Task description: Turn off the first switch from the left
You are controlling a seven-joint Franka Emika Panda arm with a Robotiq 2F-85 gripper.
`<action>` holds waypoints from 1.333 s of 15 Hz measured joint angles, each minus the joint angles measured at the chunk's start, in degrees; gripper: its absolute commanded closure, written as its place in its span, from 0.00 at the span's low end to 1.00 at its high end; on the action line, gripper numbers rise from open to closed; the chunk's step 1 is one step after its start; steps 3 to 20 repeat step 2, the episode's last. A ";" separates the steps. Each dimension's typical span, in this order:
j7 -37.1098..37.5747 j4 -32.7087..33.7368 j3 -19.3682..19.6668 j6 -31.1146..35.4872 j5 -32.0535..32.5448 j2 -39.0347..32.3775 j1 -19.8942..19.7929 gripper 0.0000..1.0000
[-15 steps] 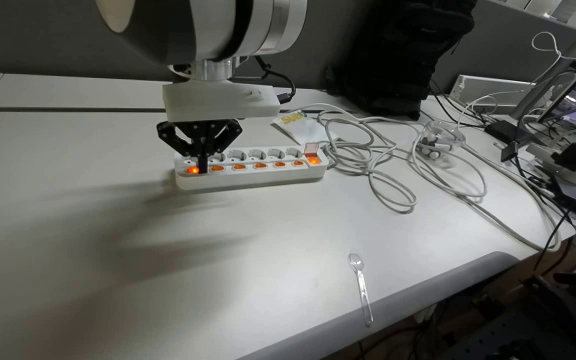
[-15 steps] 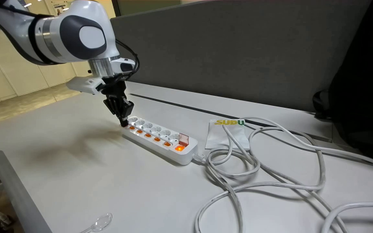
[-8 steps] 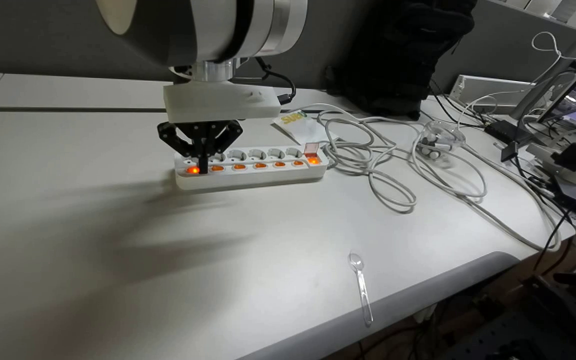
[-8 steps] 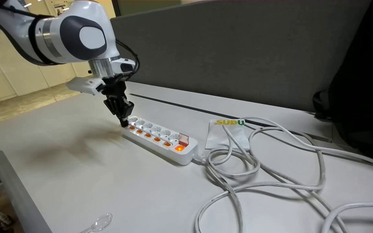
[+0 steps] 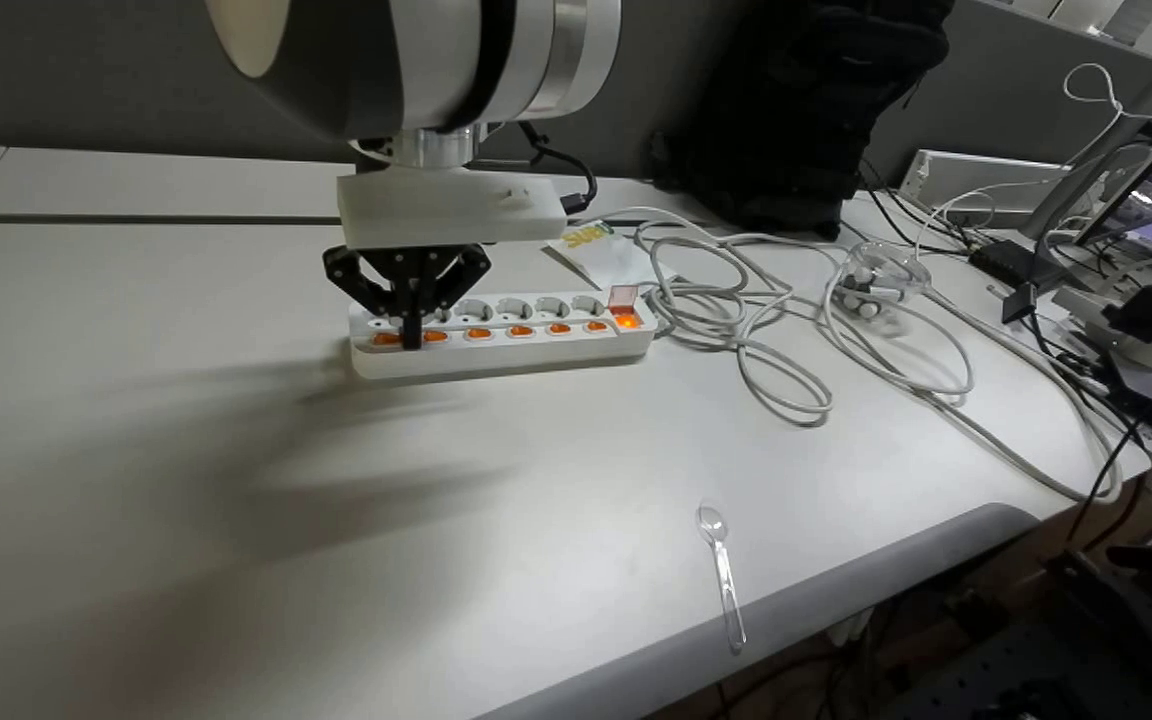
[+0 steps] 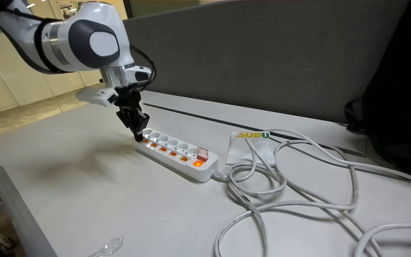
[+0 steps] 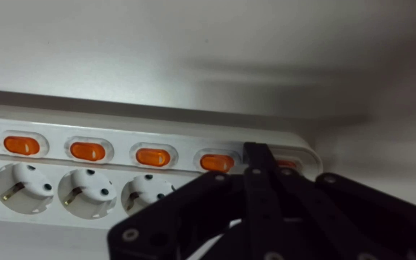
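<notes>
The long white power strip (image 5: pixel 501 358) lies on the table with its row of orange-red switches; it also shows in an exterior view (image 6: pixel 166 163) and the wrist view (image 7: pixel 114 126). The first switch (image 5: pixel 385 340), at the cordless end, is unlit. In the wrist view the first switch (image 7: pixel 286 164) is partly covered by my gripper (image 7: pixel 256 146). My gripper (image 5: pixel 412 340) is shut with nothing between its fingertips. The tips are at the strip's top, between the first switch and its neighbour. In an exterior view my gripper (image 6: pixel 138 138) hides the first switch.
A lit switch under a raised clear red cover (image 5: pixel 626 314) is at the cord end. Coiled white cable (image 5: pixel 736 300), a paper packet (image 5: pixel 601 255) and a black backpack (image 5: pixel 806 110) lie beyond. A clear plastic spoon (image 5: pixel 722 575) lies near the table edge.
The first switch glowed in the earlier frames and is dark now. My gripper has moved slightly along the strip toward the cord end, staying shut.
</notes>
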State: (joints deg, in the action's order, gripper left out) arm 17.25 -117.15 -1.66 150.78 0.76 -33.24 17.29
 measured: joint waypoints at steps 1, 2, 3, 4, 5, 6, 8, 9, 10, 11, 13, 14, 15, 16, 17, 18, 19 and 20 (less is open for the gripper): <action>-0.44 -0.01 -0.35 0.00 -0.41 0.00 -0.43 1.00; -1.15 -0.02 -0.83 0.00 -1.01 -0.02 -1.06 1.00; -1.15 -0.02 -0.83 0.00 -1.01 -0.02 -1.06 1.00; -1.15 -0.02 -0.83 0.00 -1.01 -0.02 -1.06 1.00; -1.15 -0.02 -0.83 0.00 -1.01 -0.02 -1.06 1.00; -1.15 -0.02 -0.83 0.00 -1.01 -0.02 -1.06 1.00; -1.15 -0.02 -0.83 0.00 -1.01 -0.02 -1.06 1.00; -1.15 -0.02 -0.83 0.00 -1.01 -0.02 -1.06 1.00; -1.15 -0.02 -0.83 0.00 -1.01 -0.02 -1.06 1.00; -1.15 -0.02 -0.83 0.00 -1.01 -0.02 -1.06 1.00; -1.15 -0.02 -0.83 0.00 -1.01 -0.02 -1.06 1.00; -1.15 -0.02 -0.83 0.00 -1.01 -0.02 -1.06 1.00; -1.15 -0.02 -0.83 0.00 -1.01 -0.02 -1.06 1.00; -1.15 -0.02 -0.83 0.00 -1.01 -0.02 -1.06 1.00; -1.15 -0.02 -0.83 0.00 -1.01 -0.02 -1.06 1.00; -1.15 -0.02 -0.83 0.00 -1.01 -0.02 -1.06 1.00; -1.15 -0.02 -0.83 0.00 -1.01 -0.02 -1.06 1.00; -1.15 -0.02 -0.83 0.00 -1.01 -0.02 -1.06 1.00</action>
